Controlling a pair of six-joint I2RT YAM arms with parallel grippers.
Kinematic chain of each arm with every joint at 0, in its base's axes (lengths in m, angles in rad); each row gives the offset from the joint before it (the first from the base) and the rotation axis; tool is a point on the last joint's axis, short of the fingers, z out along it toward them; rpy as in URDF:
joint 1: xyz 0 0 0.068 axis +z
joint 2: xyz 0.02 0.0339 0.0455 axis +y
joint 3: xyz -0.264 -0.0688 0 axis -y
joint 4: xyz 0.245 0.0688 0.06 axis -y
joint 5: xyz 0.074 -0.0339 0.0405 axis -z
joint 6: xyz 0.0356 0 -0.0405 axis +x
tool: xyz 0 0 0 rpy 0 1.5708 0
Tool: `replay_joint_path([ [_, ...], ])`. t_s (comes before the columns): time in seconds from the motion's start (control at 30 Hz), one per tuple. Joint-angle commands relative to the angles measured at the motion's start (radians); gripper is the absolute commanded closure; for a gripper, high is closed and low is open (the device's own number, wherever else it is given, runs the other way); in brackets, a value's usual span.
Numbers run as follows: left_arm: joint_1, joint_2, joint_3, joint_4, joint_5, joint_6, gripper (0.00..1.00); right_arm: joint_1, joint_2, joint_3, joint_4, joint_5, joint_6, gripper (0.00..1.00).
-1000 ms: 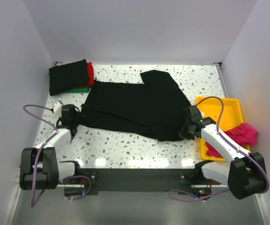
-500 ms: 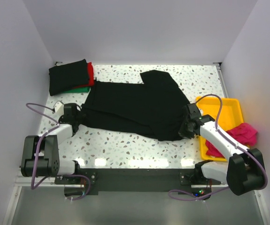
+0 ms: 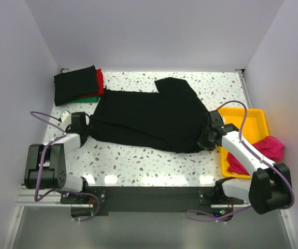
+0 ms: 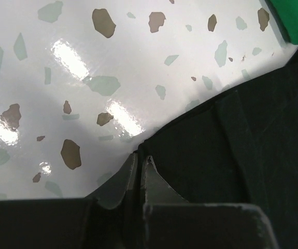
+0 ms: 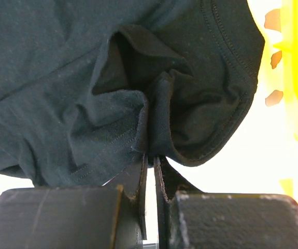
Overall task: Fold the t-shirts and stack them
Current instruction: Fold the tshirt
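Note:
A black t-shirt point(image 3: 151, 116) lies spread across the middle of the table, one sleeve pointing to the back. My left gripper point(image 3: 88, 130) is shut on its left edge point(image 4: 149, 148), the hem pinched between the tips point(image 4: 139, 158). My right gripper point(image 3: 207, 139) is shut on a bunched fold of the same shirt point(image 5: 154, 116) at its right end. A folded stack sits at the back left: a black t-shirt point(image 3: 75, 84) on top, a red one point(image 3: 100, 82) and a green one point(image 3: 90, 98) under it. A magenta-pink t-shirt point(image 3: 265, 149) lies crumpled in the yellow tray.
The yellow tray point(image 3: 255, 120) stands at the right edge, close behind my right arm. White walls close in the left, back and right sides. Speckled tabletop point(image 3: 138, 161) shows in front of the shirt. The green shirt's corner point(image 4: 294, 21) appears in the left wrist view.
My left gripper has moved down at the shirt's left edge and closed on it. The right gripper has shifted slightly back and right, still holding its fold.

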Motion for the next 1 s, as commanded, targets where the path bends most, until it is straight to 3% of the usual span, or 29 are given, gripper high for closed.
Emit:
replay_joint_path([
  [0.0, 0.003, -0.032, 0.036, -0.076, -0.001, 0.013, 1.00, -0.023, -0.022, 0.050, -0.013, -0.015, -0.032, 1.00],
  [0.4, 0.010, -0.213, 0.093, -0.339, -0.079, -0.003, 1.00, -0.131, -0.142, -0.002, -0.105, -0.128, -0.075, 1.00],
  [0.73, 0.119, -0.431, 0.087, -0.506, -0.061, 0.050, 1.00, -0.138, -0.254, -0.029, -0.194, -0.218, -0.069, 1.00],
  [0.97, 0.135, -0.520, 0.069, -0.586, -0.072, 0.070, 1.00, -0.140, -0.343, -0.054, -0.284, -0.293, -0.069, 1.00],
])
